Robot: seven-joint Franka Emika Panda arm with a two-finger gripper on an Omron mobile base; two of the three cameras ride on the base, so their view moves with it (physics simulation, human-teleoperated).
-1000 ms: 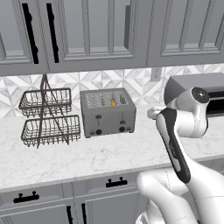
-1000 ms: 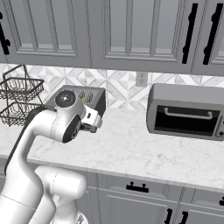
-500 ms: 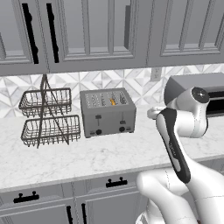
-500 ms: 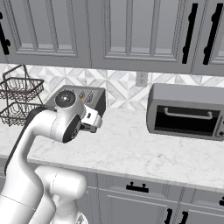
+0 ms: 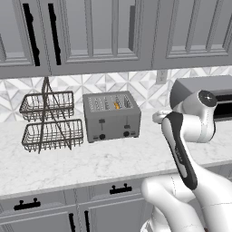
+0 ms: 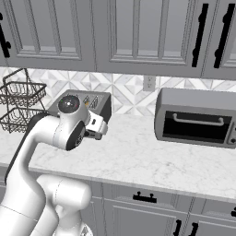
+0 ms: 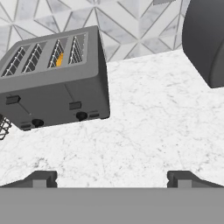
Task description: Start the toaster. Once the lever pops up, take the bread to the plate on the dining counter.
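Lever already pressed. End effector [image 7: 112,177] spread wide, nothing between the tips, hanging over bare tabletop [image 7: 144,127] short of the toaster [image 7: 57,78].

Toaster sits at about 10 o'clock in the hand view, front face toward the camera. Bread [image 7: 60,58] is down in one slot, only an orange edge showing; in the left base view that is the third slot from the left [image 5: 117,105].

Step in hand, as I judge it: wait for the pressed lever to pop up. Doing it well means leaving the lever on the bread's side, the right-hand one [image 7: 75,105], alone and holding still until it pops up. Keep clear of the knobs below.

Counts: one toaster, four slots, two levers, two round knobs visible; one bread slice; one oven [image 6: 196,117] at 3 o'clock of the toaster in the right base view; one two-tier wire basket [image 5: 49,120] at 9 o'clock in the left base view.
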